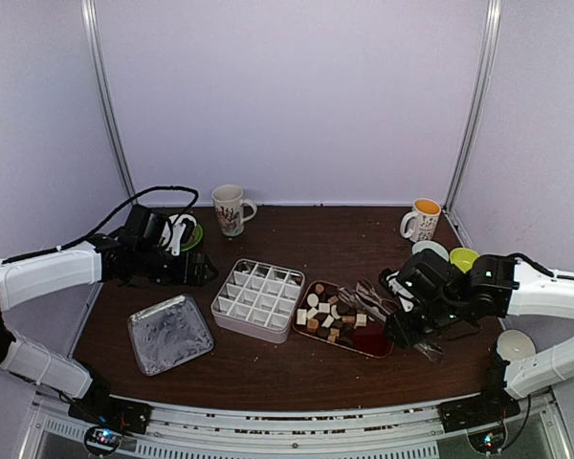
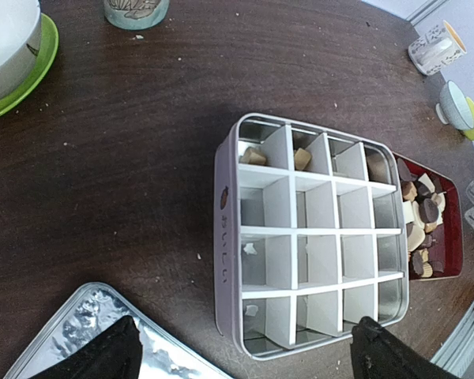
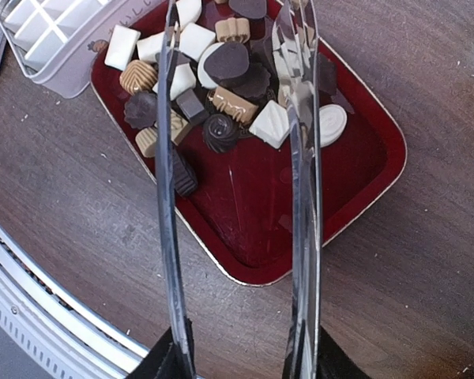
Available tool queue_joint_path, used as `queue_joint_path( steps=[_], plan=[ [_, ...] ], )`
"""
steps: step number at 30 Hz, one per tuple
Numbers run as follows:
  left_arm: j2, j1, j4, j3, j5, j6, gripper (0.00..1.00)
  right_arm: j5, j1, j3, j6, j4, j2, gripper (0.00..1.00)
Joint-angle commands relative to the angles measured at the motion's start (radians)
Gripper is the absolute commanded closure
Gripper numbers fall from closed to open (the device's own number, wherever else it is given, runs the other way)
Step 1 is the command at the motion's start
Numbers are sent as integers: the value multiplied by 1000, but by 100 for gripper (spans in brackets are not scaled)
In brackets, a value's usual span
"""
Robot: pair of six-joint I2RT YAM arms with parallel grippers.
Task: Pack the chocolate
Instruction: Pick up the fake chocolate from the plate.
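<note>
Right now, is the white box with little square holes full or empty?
Mostly empty: the white divided box holds only a few chocolate pieces along one end row.

1. The left arm (image 1: 48,273) reaches in low from the left side, its white forearm close to level and the dark wrist leading.
2. The left pincer (image 1: 201,270) hangs above the surface, pointing inward toward the right pincer.
3. In its wrist view the two dark fingertips (image 2: 110,355) stand far apart, with nothing gripped between them.
4. The right arm (image 1: 545,287) comes in from the right side, elbow folded, with the wrist pitched down and to the left.
5. The right pincer (image 3: 243,359) clasps a pair of tongs (image 3: 167,158), one finger pressed on the outside of each blade.
6. The blades run straight ahead of this pincer and stay parted along their whole length.
</note>
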Motion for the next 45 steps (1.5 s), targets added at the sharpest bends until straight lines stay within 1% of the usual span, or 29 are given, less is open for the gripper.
queue_joint_path(
  steps=[1, 5, 11, 16, 29, 32, 40, 45],
  plan=[
    [-13, -1, 29, -5, 5, 10, 5, -36, 4, 1, 19, -22, 45, 54],
    [-15, -1, 28, -7, 8, 8, 5, -33, 5, 15, 15, 2, 100, 54],
    [-23, -1, 21, -14, 3, 11, 5, 11, 4, 36, 18, 3, 164, 52],
    [-18, -2, 23, -11, 2, 12, 5, 5, 5, 48, 11, 22, 199, 52],
    [-6, -1, 20, -1, 0, 17, 5, 15, 5, 86, -5, 29, 255, 61],
    [-6, 0, 18, -1, -1, 17, 5, 28, 5, 91, -5, 23, 244, 65],
    [-5, -1, 17, 2, -3, 17, 5, 50, 4, 98, -12, 1, 176, 70],
    [0, -1, 19, 7, -3, 17, 5, 37, 5, 120, -30, -3, 143, 70]
  ],
)
